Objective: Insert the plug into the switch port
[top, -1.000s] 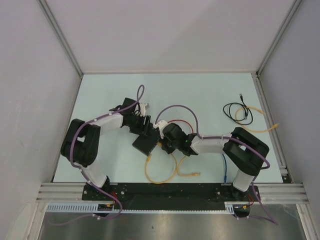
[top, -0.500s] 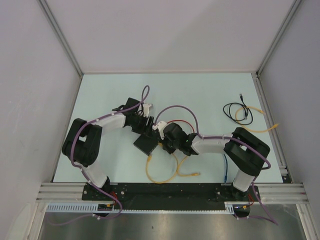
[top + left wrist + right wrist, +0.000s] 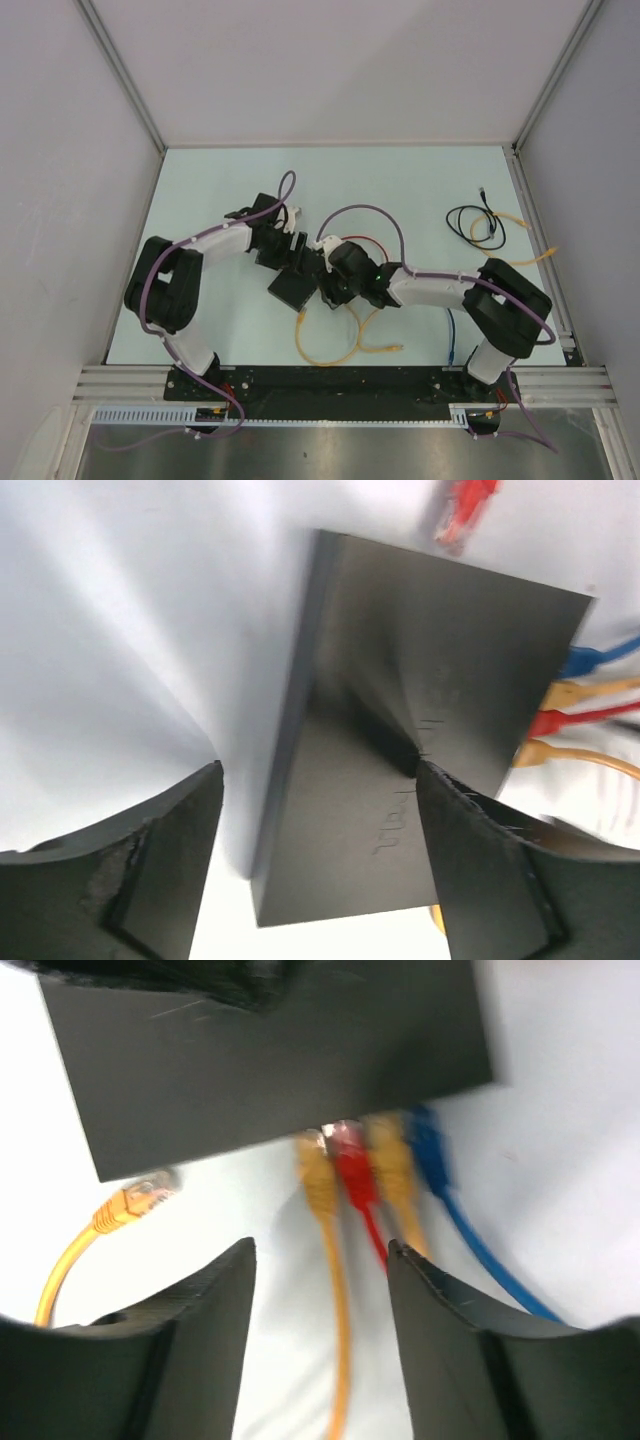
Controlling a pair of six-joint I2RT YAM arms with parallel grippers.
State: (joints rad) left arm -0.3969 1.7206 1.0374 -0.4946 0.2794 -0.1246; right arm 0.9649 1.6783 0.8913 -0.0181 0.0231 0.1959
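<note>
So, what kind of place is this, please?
Probably a laboratory robot cell, not a home: white panels on aluminium posts enclose the table, the left arm and right arm are bolted at its near edge, and a switch with coloured cables lies there.

The pale table (image 3: 400, 190) carries the black switch (image 3: 290, 292), lying flat near the middle. Along one long edge of the switch sit a yellow plug (image 3: 312, 1165), a red plug (image 3: 350, 1155), a second yellow plug (image 3: 388, 1155) and a blue plug (image 3: 428, 1145), side by side. A loose plug (image 3: 135, 1200), yellow, lies just beside that edge, in no socket. A yellow cable (image 3: 325, 358) loops on the near side and a blue cable (image 3: 452, 335) runs toward the near right. Well apart, at the far right, lie a coiled black cable (image 3: 470, 222) and a yellow cable (image 3: 520, 258).
</note>
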